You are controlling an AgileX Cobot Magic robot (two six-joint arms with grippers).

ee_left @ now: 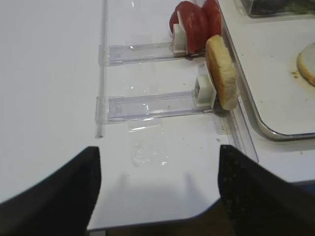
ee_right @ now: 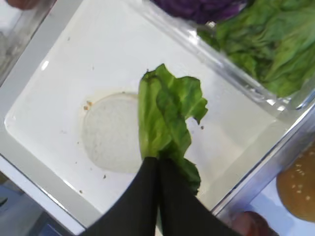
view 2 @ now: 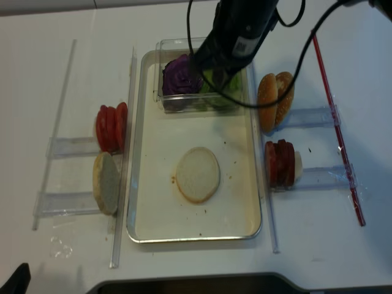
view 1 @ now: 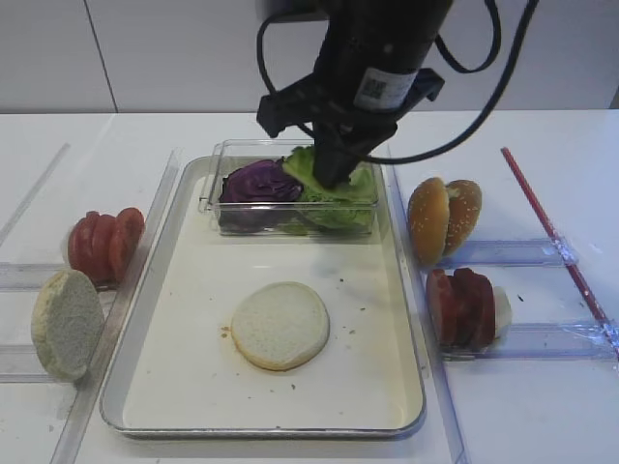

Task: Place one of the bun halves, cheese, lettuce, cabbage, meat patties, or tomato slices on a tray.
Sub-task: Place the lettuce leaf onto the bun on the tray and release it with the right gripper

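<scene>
My right gripper [ee_right: 158, 160] is shut on a ruffled light-green lettuce leaf [ee_right: 165, 113], which hangs above the tray's cream floor [ee_right: 64, 73]. In the high view this gripper [view 1: 337, 179] is at the front edge of the clear box. One bun half [view 1: 280, 325] lies cut face up in the middle of the tray [view 1: 174, 387]. The bun half [ee_right: 110, 132] lies beside the hanging leaf in the right wrist view. My left gripper [ee_left: 157, 167] stands open over bare white table, left of the tray's near corner, with nothing between its fingers.
A clear box [view 1: 218, 208] at the tray's far end holds purple cabbage [view 1: 259, 182] and more lettuce [view 1: 343, 208]. Left racks carry tomato slices [view 1: 102, 242] and a bun half [view 1: 66, 324]. Right racks carry sesame bun halves [view 1: 445, 217] and dark red slices [view 1: 462, 304].
</scene>
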